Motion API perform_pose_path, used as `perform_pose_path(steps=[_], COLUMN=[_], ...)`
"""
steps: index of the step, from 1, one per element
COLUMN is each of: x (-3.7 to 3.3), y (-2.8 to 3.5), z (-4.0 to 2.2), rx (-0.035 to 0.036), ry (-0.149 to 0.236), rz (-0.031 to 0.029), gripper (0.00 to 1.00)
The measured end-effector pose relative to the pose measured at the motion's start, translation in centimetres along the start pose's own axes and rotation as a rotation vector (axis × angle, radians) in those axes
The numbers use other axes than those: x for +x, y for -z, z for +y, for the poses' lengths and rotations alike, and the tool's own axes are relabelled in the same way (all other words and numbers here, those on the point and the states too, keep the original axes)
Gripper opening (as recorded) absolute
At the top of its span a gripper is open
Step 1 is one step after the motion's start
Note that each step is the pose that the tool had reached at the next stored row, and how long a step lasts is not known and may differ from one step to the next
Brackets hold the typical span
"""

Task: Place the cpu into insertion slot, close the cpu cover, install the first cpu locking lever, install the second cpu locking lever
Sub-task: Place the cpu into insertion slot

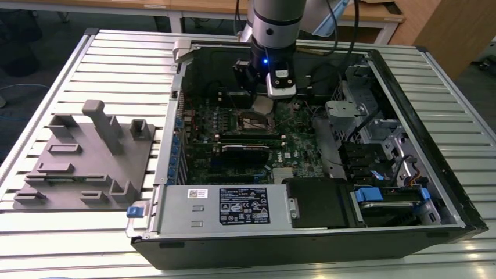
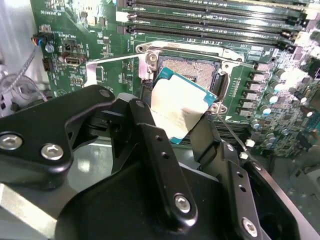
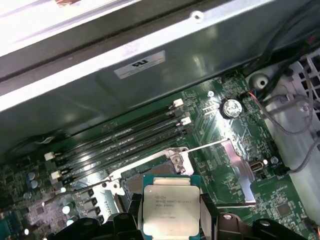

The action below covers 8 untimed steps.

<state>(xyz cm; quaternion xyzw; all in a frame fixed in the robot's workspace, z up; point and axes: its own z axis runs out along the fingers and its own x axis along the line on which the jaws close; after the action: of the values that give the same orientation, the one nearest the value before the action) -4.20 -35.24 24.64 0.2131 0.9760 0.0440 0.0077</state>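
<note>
Gripper point(image 1: 268, 100) sits low inside the open computer case point(image 1: 453, 192), over the green board. We note the jaws clamped on the cpu point(image 1: 263, 104), one black finger against each of two opposite edges.

In both wrist views the cpu point(image 2: 180, 107) point(image 3: 171, 207) sits between the fingertips with its silver-tan top facing the first wrist camera. Its green edge shows along the rim. The gripper point(image 2: 176, 127) point(image 3: 171, 222) carries it clear of any seat; in the second wrist view the chip looks tilted against the board.

The insertion slot point(image 2: 189, 67) point(image 3: 134, 184) lies just beyond the fingertips, partly covered by the held chip. Its dark middle is bare. We cannot tell whether the chip's far edge touches the slot's metal frame.

The cpu cover point(image 3: 239, 170) point(image 2: 120, 59) is swung open to one side of the jaws, standing up from its hinged edge and apart from the chip. On the other side of the jaws a thin wire lever point(image 3: 75, 192) runs out from the slot's corner, unlatched.

Long black memory slots point(image 3: 115, 137) point(image 2: 210, 20) lie past the slot, farther from the jaws.

Well away from the jaws, at the exterior view's left, a grey fixture block point(image 1: 85, 157) rests on the slatted table point(image 1: 62, 244) beside the case.
</note>
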Motion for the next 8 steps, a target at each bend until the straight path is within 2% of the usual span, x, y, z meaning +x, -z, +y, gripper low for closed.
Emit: perform_pose_path(steps=[8], x=[0.00], y=[-0.20], z=[-0.02], rx=[-0.0004], ry=[-0.126], rz=[-0.0113], gripper=[0.54])
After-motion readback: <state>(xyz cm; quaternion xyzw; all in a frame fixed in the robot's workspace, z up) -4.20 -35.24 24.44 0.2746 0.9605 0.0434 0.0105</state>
